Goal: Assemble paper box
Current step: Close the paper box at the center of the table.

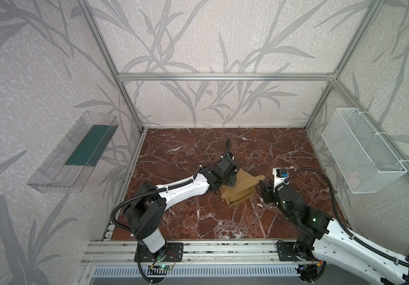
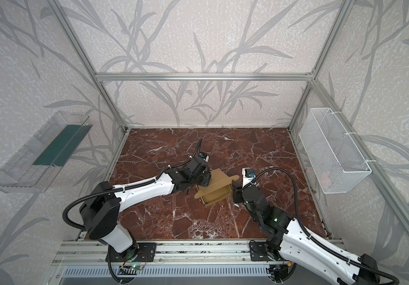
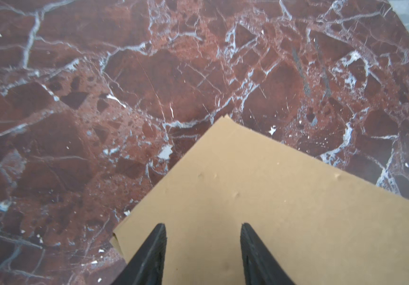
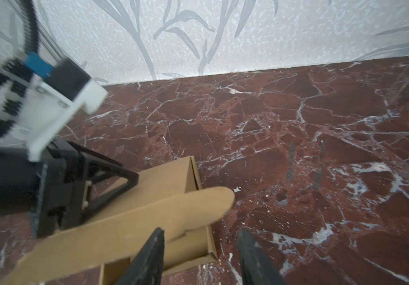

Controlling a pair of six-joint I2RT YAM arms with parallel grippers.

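Left hand [image 3: 203, 225] gapes at tan, half-folded paper box [image 3: 260, 185].

Light: bright, even and diffuse, with no glare.
Shadows: faint and soft-edged, on the floor [image 1: 198, 217] beside the box [image 1: 238, 191].
Top views: sharp; wide-angle, so the posts [image 1: 105, 56] splay outward toward the edges.
Left wrist view: floor veins slightly soft.
Right wrist view: camera mount [image 4: 70, 98] smeared by motion, wall [image 4: 272, 37] soft.
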